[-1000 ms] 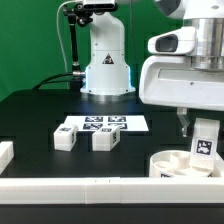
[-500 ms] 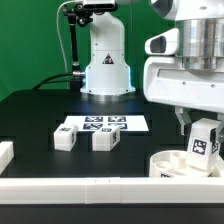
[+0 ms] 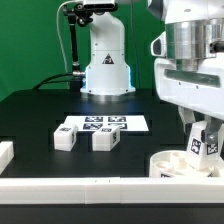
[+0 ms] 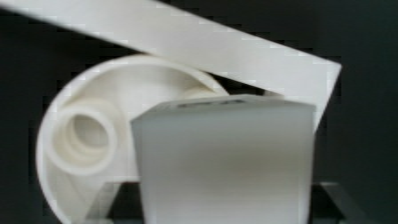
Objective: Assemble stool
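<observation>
At the exterior view's right my gripper [image 3: 204, 140] is shut on a white blocky stool leg [image 3: 206, 146] with a black-and-white tag. The leg hangs slightly tilted just above the round white seat disc [image 3: 176, 163], near its right side. In the wrist view the held leg [image 4: 222, 150] fills the middle between the dark fingers [image 4: 342, 203] of my gripper [image 4: 222, 205]. The seat disc [image 4: 86, 130] with its round socket lies behind it. Two more legs [image 3: 66, 138] [image 3: 104, 139] lie side by side on the black table.
The marker board [image 3: 103, 125] lies flat behind the two loose legs. A long white border bar [image 3: 100, 190] runs along the front edge, crossing behind the disc as the border bar [image 4: 231, 45] in the wrist view. A short bar piece [image 3: 5, 152] and the arm's base [image 3: 107, 62] stand farther off.
The wrist has turned with the leg in it. The leg now tilts over the disc. The loose legs have not moved.
</observation>
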Robot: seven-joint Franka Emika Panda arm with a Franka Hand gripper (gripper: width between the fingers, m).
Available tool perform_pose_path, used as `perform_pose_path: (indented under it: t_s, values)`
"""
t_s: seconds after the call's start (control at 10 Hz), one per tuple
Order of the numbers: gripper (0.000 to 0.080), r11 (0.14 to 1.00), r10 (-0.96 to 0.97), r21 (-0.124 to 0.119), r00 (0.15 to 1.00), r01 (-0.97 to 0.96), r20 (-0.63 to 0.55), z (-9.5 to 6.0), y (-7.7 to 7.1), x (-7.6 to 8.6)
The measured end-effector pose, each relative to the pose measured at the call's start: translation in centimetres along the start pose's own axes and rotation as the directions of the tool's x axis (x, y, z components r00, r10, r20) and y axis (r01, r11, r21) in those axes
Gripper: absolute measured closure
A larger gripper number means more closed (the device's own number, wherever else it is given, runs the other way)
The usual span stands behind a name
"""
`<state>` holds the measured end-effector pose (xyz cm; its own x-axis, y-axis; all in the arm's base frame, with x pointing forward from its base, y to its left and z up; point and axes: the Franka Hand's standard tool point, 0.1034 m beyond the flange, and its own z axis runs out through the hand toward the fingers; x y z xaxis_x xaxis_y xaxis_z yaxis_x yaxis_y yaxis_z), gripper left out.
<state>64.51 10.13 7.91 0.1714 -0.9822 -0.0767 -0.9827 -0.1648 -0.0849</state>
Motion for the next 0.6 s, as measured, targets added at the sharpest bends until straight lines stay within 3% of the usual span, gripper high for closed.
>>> perform_pose_path:
  t_s: [0.5, 0.6]
  values:
    - [0.0459, 0.985, 0.171, -0.007, 0.985, -0.171, 0.014, 0.06, 0.05, -0.16]
    - [0.0394, 0.987, 0.161, -0.007, 0.987, -0.161, 0.014, 0.09, 0.06, -0.17]
